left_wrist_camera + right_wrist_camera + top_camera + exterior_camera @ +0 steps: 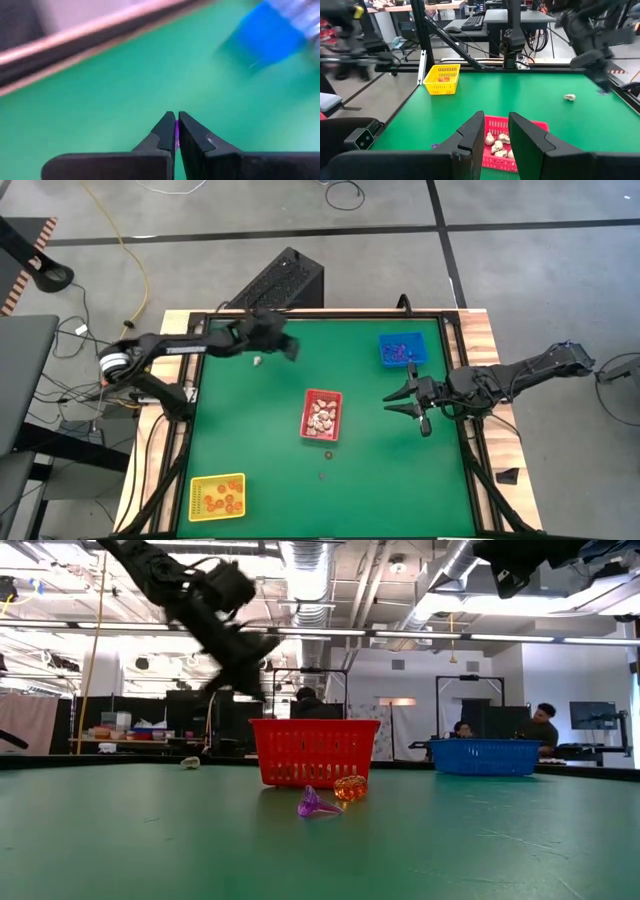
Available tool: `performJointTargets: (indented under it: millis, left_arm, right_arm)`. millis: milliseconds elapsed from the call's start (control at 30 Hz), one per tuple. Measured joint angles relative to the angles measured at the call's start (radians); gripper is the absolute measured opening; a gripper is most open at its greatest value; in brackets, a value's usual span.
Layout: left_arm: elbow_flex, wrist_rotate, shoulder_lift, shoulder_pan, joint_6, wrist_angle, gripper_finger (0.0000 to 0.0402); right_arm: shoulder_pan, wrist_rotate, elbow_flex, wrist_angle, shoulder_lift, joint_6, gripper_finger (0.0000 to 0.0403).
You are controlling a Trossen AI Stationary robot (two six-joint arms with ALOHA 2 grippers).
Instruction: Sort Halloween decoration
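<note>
Table point(260, 480): you have a green mat with a wooden border, both arms reaching in over it from the sides.
Left arm: it stretches across the far left of the mat; your left gripper point(175, 131) is raised off the surface, near the far edge.
Left gripper state: the fingers are pressed together on a sliver of purple point(176, 131), probably one of the purple trinkets, though you only get a thin strip of it in the left wrist view.
Right arm: it waits at the right edge, with the right gripper point(408, 405) off the mat and its fingers spread partway, nothing between them.
Red tray point(322, 415): mid-table, holding cream trinkets point(497, 145).
Blue tray point(402, 349): far right corner of the mat, with dark purple pieces inside.
Yellow tray point(217, 496): near left corner, holding orange pieces point(226, 500).
Loose cream trinket point(257, 361): it lies on the mat just beside the left gripper, on the far side of the table.
Loose orange trinket point(350, 787): on the mat just in front of the red tray.
Loose purple trinket point(316, 804): a small gap away from the orange one, on the near side.
</note>
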Motion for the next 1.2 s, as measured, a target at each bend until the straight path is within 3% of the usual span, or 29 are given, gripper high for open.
performJointTargets:
  millis: [133, 267, 467, 600, 767, 933, 1200]
  left_arm:
    - [0.028, 0.1, 0.17, -0.101, -0.076, 0.443, 0.0]
    - [0.223, 0.118, 0.418, -0.173, -0.073, 0.568, 0.0]
    - [0.762, 0.25, 0.79, -0.175, 0.007, 0.429, 0.0]
    - [1.134, 0.272, 0.986, -0.171, 0.071, 0.206, 0.0]
    - [1.489, 0.263, 1.17, -0.171, 0.168, -0.098, 0.0]
    - [1.467, 0.239, 1.186, -0.171, 0.206, -0.043, 0.0022]
    - [1.481, 0.221, 1.183, -0.168, 0.269, -0.097, 0.0109]
  right_arm:
    - [-0.007, 0.0, 0.0, 0.0, 0.0, -0.016, 0.0119]
    - [-0.02, 0.0, 0.0, -0.001, 0.0, -0.028, 0.0119]
    - [-0.048, 0.001, 0.0, 0.0, 0.0, -0.029, 0.0119]
    - [-0.053, 0.001, 0.0, -0.011, -0.003, -0.03, 0.0119]
    - [-0.05, 0.001, 0.0, -0.057, -0.003, -0.057, 0.0119]
    - [-0.054, 0.001, 0.0, -0.118, -0.002, -0.079, 0.0119]
    - [-0.059, 0.002, 0.0, -0.132, -0.003, -0.079, 0.0119]
